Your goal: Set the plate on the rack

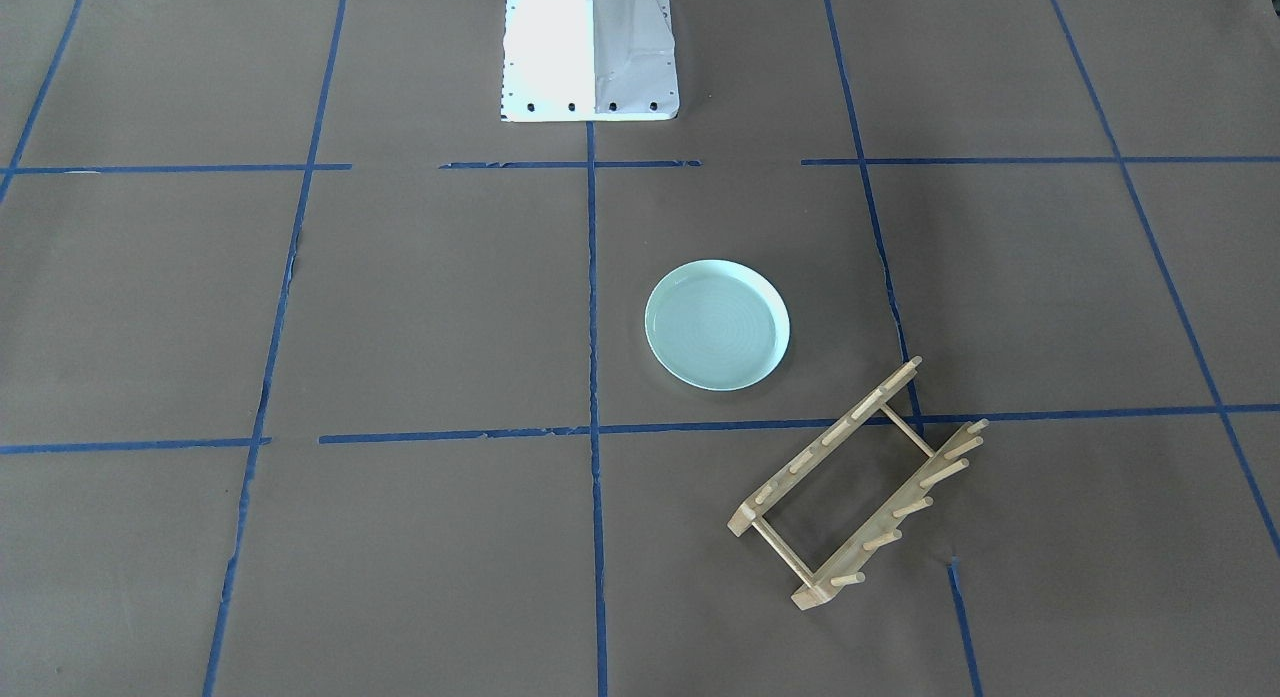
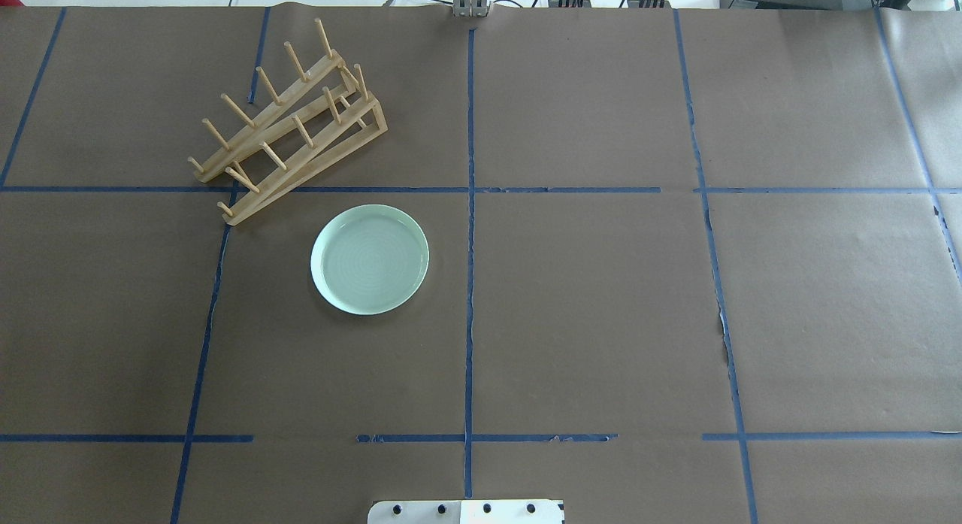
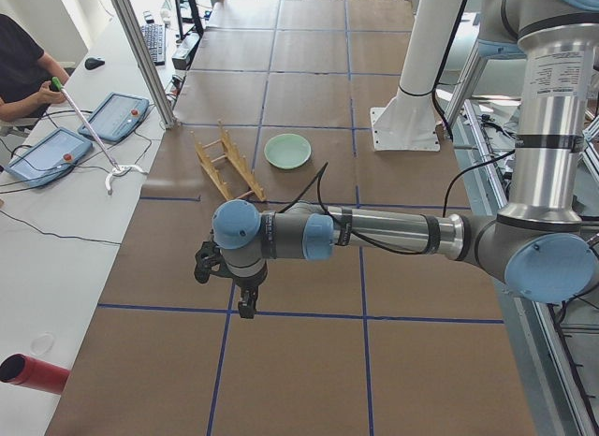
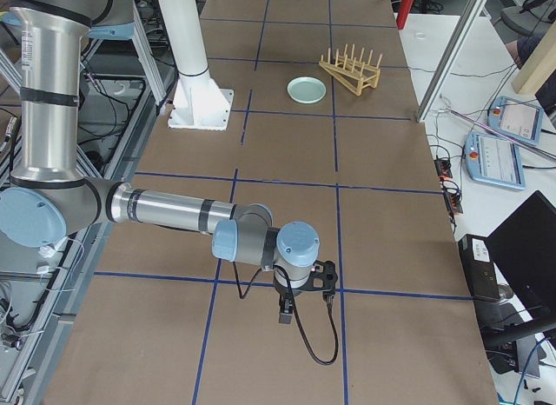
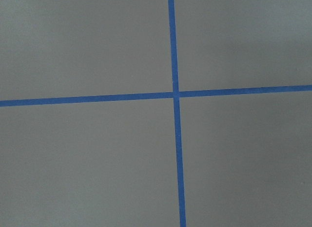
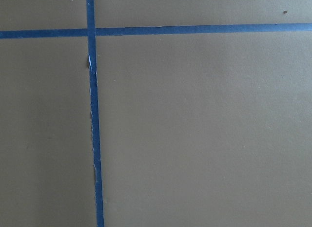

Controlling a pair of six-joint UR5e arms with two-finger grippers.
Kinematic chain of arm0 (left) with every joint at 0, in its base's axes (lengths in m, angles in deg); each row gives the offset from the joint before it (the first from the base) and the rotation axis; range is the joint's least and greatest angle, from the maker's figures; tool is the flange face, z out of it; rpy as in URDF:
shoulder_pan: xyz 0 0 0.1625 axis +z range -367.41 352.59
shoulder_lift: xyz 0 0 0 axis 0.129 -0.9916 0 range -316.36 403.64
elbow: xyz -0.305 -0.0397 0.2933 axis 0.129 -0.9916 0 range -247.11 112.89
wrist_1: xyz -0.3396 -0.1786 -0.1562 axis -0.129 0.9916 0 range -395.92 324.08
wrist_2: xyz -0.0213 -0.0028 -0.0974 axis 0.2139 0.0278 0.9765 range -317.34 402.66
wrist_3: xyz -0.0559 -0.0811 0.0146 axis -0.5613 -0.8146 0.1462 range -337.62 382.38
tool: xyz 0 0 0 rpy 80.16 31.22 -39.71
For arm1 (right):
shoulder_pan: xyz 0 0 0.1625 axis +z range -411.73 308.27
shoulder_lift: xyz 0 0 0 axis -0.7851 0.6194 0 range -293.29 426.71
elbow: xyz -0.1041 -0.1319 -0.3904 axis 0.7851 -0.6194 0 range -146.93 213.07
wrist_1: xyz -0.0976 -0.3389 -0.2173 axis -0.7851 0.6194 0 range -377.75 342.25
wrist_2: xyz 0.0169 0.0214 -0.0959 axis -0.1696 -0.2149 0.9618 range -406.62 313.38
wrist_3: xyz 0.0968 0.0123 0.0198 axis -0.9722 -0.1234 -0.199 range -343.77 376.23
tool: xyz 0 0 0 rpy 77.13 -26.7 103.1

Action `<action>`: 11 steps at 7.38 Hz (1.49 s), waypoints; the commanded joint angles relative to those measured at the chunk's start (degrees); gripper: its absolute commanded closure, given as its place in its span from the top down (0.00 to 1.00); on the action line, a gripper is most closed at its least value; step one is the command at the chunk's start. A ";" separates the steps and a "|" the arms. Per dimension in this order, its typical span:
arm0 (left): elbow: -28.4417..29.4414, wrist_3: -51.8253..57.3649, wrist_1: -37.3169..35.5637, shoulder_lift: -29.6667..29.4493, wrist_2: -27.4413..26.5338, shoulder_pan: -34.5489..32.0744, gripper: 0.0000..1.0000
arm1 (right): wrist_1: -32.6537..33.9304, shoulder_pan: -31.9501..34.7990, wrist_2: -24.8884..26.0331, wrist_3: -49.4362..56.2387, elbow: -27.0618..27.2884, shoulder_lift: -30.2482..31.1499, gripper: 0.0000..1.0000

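Left pincer and right pincer hang out at the ends of the brown surface.
Each pincer points down over blue tape lines, touching nothing. I cannot tell if they are open or closed. Farther in, the green plate lies flat on the robot's left side. Just past it stands the wooden rack, close by but not touching.

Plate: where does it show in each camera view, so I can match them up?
Front-facing: plate just right of centre, rack at its lower right.
Overhead: plate left of centre, rack at its upper left.
Exterior left: plate upper middle, rack to its left.
Exterior right: plate top centre, rack to its right.
Left wrist: not in it.
Right wrist: not in it.
Shared landmark: the rack.
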 commanded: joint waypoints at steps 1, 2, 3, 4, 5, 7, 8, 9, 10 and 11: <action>-1.14 0.00 -0.97 0.37 0.11 -0.13 1.00 | 0.00 0.00 0.00 0.00 0.08 0.00 1.00; -2.72 0.00 -1.41 0.54 0.03 -0.04 1.00 | 0.00 0.00 0.00 0.00 0.08 0.00 1.00; -2.64 -0.61 -1.50 0.55 -0.15 -0.04 1.00 | 0.00 0.00 0.00 0.00 -0.01 0.00 1.00; -1.77 -0.87 -1.41 0.37 0.03 0.05 1.00 | 0.00 0.00 0.00 0.00 -0.01 0.00 1.00; -1.77 -0.44 -0.89 0.28 0.29 0.05 1.00 | 0.00 0.00 0.00 0.00 -0.01 0.00 1.00; -1.76 -0.17 0.95 0.37 2.21 0.05 1.00 | 0.00 0.00 0.00 0.00 -0.01 0.00 1.00; -2.20 -0.96 1.22 1.15 2.22 0.13 1.00 | 0.00 0.00 0.00 0.00 -0.01 0.00 1.00; -2.29 -2.27 1.84 0.90 2.66 0.57 1.00 | 0.00 0.00 0.00 0.00 -0.01 0.00 1.00; -3.34 -3.59 5.58 0.72 4.75 3.27 1.00 | 0.00 0.09 0.00 0.00 -0.01 0.00 1.00; -4.74 -11.26 8.06 0.72 7.38 4.95 1.00 | 0.00 0.00 0.00 0.00 -0.01 0.00 1.00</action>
